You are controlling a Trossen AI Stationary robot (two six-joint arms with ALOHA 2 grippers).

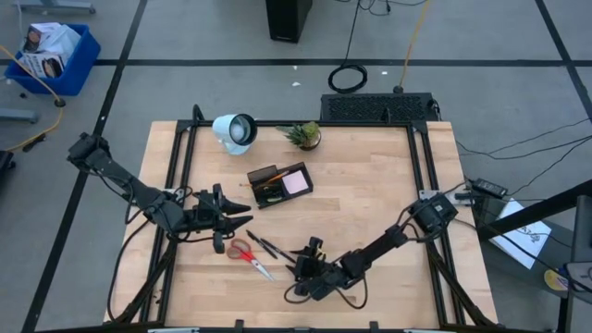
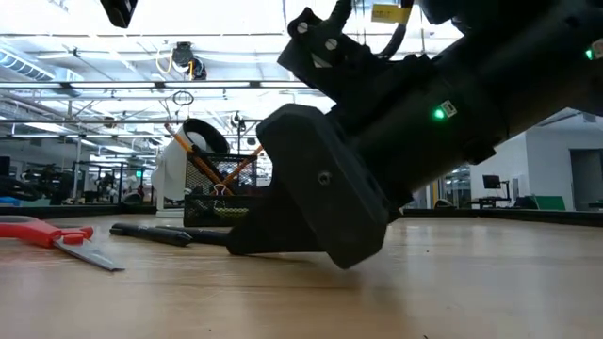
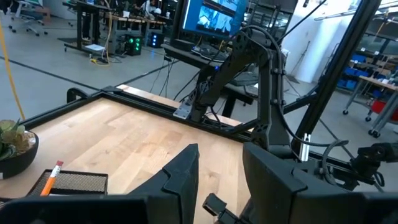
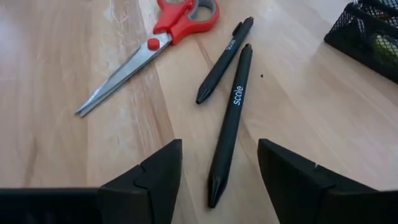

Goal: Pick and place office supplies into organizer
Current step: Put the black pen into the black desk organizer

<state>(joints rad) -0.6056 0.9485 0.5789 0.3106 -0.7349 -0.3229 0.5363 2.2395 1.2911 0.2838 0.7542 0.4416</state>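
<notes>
Two slim black pens lie side by side on the wooden table (image 1: 388, 203), the nearer pen (image 4: 229, 127) printed with a white word on its barrel, the other pen (image 4: 224, 60) just beyond it and angled a little away. Beside them rest the red-handled scissors (image 4: 149, 43), blades shut, lying flat. The right gripper (image 4: 219, 180) is low over the table with its fingers spread apart, the tip end of the nearer pen lying between them, nothing clamped. The black mesh organizer (image 1: 278, 184) sits farther back, mid-table, with a pink pad (image 1: 296, 182) in one compartment. The left gripper (image 1: 242, 220) hovers near the scissors' handles, fingers partly apart and empty. A white lamp (image 1: 234, 130) and a small potted plant (image 1: 304, 136) stand along the far edge.
</notes>
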